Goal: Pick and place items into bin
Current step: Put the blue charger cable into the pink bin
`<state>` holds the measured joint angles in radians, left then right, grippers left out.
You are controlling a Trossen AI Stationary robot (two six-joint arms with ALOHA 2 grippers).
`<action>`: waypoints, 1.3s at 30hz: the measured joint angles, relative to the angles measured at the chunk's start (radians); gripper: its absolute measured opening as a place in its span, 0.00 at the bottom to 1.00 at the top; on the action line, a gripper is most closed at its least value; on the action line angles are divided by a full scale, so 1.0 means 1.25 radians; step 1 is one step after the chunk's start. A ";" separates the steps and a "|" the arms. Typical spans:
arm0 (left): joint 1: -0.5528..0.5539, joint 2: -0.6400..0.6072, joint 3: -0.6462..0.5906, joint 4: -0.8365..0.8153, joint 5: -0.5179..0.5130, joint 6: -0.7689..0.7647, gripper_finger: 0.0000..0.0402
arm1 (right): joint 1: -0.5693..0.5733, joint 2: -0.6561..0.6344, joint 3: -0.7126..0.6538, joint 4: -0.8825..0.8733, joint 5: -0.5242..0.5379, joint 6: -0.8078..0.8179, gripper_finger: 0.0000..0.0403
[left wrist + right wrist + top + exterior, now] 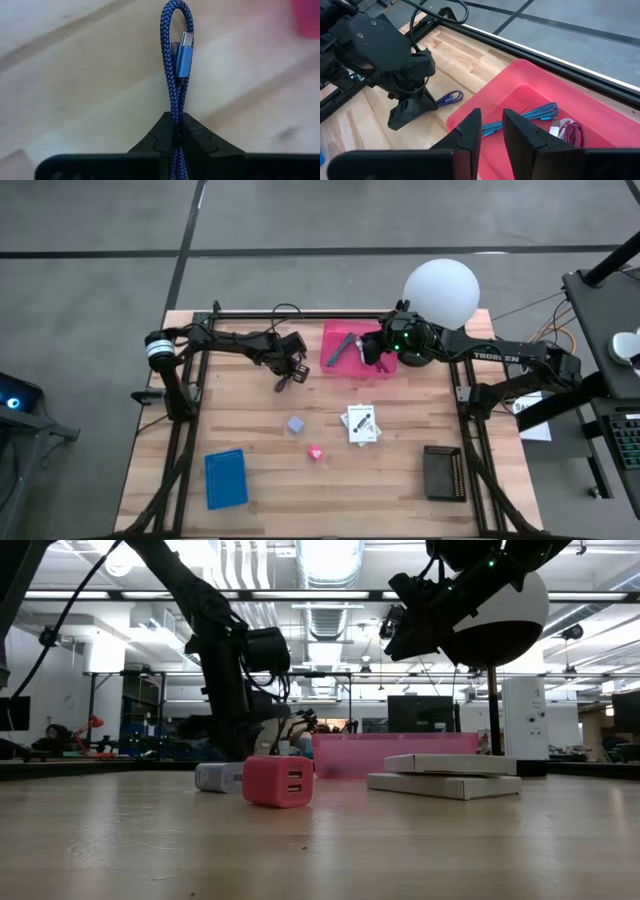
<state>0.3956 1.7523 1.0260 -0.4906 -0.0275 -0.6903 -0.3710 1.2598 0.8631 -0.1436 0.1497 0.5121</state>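
My left gripper (287, 377) points down at the wood just left of the pink bin (385, 370) and is shut on a blue-purple braided cord (175, 60). My right gripper (491, 131) hovers over the bin with a narrow gap between its fingers and nothing in it. Inside the bin lie a teal cord (530, 116) and a red-and-white cord (570, 131). On the table rest a lavender cube (295, 423), a tiny pink piece (314, 452) and two stacked flat white boxes, the top one with black print (361, 423). My left gripper pinches the cord between its two fingers where two strands run side by side (175, 125). The fingers come from above, slanting down, and the strands run along them. The folded loop (449, 96) with its blue plug (183, 60) sticks out past the fingertips, close over the wood.
A blue flat box (226, 478) lies near the front left and an open black basket near the front right. A white globe lamp (441, 292) stands at the far edge behind the right arm. Bare wood lies between the cube and the bin.
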 joint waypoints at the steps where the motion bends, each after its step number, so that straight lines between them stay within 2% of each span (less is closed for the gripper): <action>1: -0.001 -0.010 0.000 0.007 0.007 0.001 0.01 | 0.000 0.000 0.000 0.000 0.000 0.000 0.17; 10: -0.001 -0.139 -0.005 0.149 0.029 0.055 0.01 | 0.000 -0.001 0.000 -0.001 -0.010 0.001 0.19; 16: -0.001 -0.219 -0.007 0.340 0.061 0.130 0.01 | 0.000 -0.001 0.000 0.060 -0.128 -0.016 0.23; 20: 0.002 -0.270 -0.008 0.431 0.070 0.120 0.01 | 0.000 0.000 0.000 0.111 -0.180 -0.031 0.33; 25: 0.002 -0.315 -0.009 0.527 0.069 0.144 0.01 | 0.000 0.000 0.000 0.176 -0.208 -0.030 0.50; 32: -0.003 -0.294 -0.013 0.742 0.062 0.167 0.01 | 0.000 0.004 0.000 0.304 -0.210 -0.049 0.68; 39: -0.008 -0.240 -0.014 0.850 0.102 0.183 0.01 | 0.000 0.004 0.000 0.386 -0.210 -0.123 0.71</action>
<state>0.3855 1.4517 1.0088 0.5717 0.0994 -0.4620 -0.3706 1.2648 0.8631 0.3387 -0.1131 0.3583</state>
